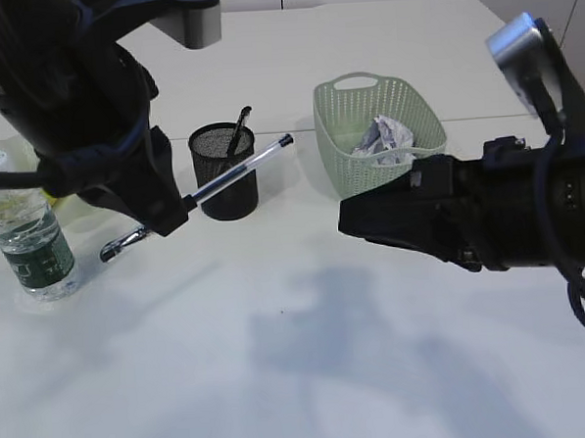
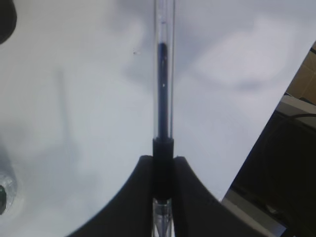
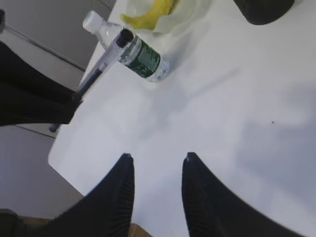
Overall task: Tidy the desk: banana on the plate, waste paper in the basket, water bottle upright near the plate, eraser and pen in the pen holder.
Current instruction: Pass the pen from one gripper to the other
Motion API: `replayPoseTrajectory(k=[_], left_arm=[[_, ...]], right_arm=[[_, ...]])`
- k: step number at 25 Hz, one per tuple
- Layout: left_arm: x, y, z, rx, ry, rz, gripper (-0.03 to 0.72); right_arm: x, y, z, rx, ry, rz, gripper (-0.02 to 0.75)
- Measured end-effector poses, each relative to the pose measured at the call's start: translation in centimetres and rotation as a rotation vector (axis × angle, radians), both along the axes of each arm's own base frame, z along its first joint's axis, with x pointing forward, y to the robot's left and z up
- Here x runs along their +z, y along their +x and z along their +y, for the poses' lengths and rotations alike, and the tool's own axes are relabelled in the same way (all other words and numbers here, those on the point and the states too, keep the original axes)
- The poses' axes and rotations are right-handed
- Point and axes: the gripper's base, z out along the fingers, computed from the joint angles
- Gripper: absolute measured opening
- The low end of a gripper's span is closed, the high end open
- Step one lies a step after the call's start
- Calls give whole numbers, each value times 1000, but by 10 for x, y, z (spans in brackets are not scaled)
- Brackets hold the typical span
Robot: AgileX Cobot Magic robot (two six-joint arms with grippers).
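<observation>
1. White desk (image 1: 311, 375) fills the frame, evenly lit; arm shadows fall across its near half.
2. Your left gripper (image 1: 165, 221) is clamped on the pen (image 1: 241, 171), gripping near one end. The clear barrel slants up and right, its dark tip just past the right side of the pen holder (image 1: 224, 172). The left wrist view confirms the pads pinching the barrel at its dark collar.
3. Pen holder: black mesh cup, far of centre, already holding a dark stick-like item; you cannot tell what it is.
4. Your right gripper (image 3: 155, 170) hovers with fingers apart, holding nothing, above bare desk right of centre.
5. Other task items: water bottle (image 1: 28, 233) upright at far left; banana (image 3: 148, 15) on the plate (image 3: 190, 15) just beyond it; waste paper (image 1: 387, 140) inside the green basket (image 1: 339, 128). Eraser not visible.
6. Risks, judged:
   - Pen lies nearly flat; released like this, it would likely bridge the rim and roll off.
   - The end grip leaves a long lever; any rim contact could twist the pen in the pads.
   - The light cup could tip if the barrel pushes sideways.
</observation>
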Motion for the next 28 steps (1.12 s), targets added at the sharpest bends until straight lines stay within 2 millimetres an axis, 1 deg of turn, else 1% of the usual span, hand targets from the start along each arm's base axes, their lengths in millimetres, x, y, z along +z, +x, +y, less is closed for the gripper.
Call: replayPoseTrajectory(k=[2, 11, 19, 23, 28], left_arm=[[1, 1, -1, 3, -11, -12, 44], [2, 3, -4, 11, -48, -32, 43], [4, 2, -10, 23, -122, -18, 43], [2, 4, -12, 27, -133, -14, 43], [-3, 7, -18, 35, -156, 7, 43]], right_arm=[[-2, 0, 0, -37, 64, 9, 251], [-3, -3, 1, -18, 106, -8, 251], [-2, -3, 1, -41, 138, 39, 251], [12, 3, 3, -43, 164, 8, 251], [41, 13, 8, -38, 205, -73, 250]])
